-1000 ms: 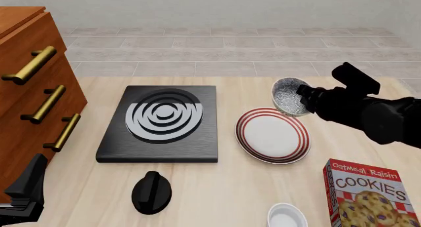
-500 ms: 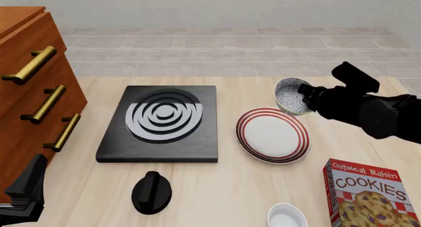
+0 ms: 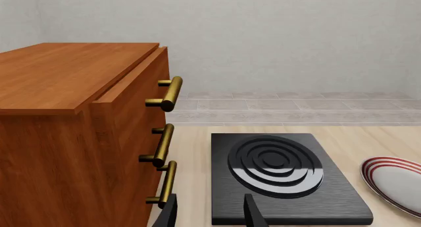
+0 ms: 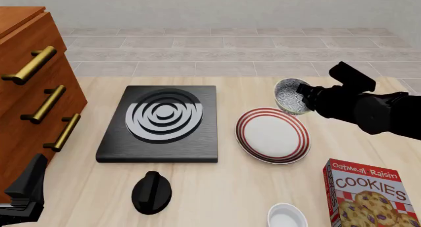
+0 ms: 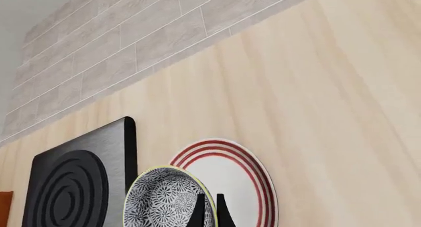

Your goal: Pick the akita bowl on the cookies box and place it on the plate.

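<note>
Right pincer (image 4: 304,93) was pinching the akita bowl (image 4: 289,94) by its rim, held just beyond the plate (image 4: 272,135). You needed to center it over the plate, lower it level, then release.

The only readable lettering stands on the cookies box (image 4: 371,195) at the near right of the table in the front view — a red carton with pictured brown cookies. Across its top, smaller white script reads "Oatmeal Raisin"; below it, in large dark capitals, "COOKIES". The lower part of the box runs out of the picture, so any further print there cannot be read. Neither wrist view shows any text, label or number.
</note>
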